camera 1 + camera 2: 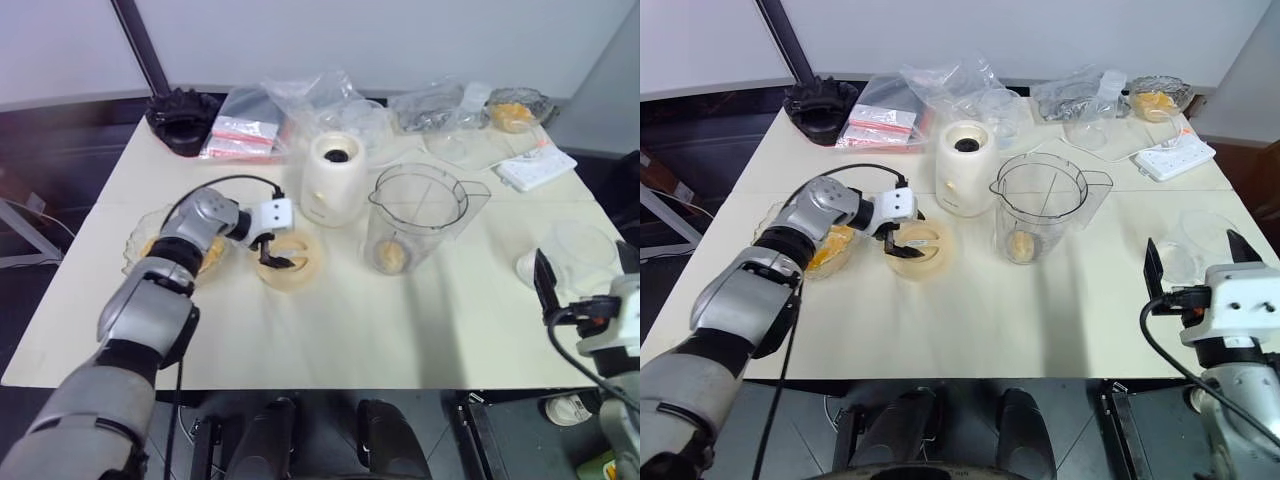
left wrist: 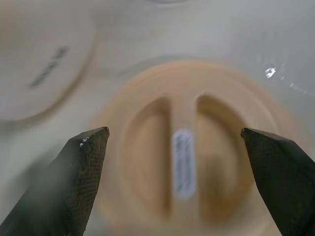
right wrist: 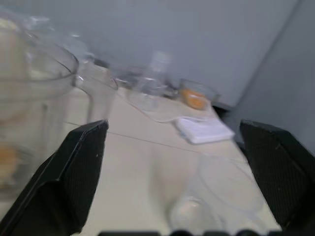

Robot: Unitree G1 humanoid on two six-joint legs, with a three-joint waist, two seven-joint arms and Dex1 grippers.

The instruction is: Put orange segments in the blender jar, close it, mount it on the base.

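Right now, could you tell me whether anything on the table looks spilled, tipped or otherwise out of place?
Nothing stands out. The blender jar stands upright beside the base, with orange segments at its bottom. The pale-orange lid lies flat on the table under the open left gripper. No spill shows.

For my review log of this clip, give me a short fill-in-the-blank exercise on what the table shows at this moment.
1. The left pincer hovers open over the flat round pale-orange ____.
2. The large clear plastic blender jar stands on the table beside the cream-white base, not ____ on it.
3. Orange segments lie at the ____ of the jar.

Missing: lid; mounted; bottom
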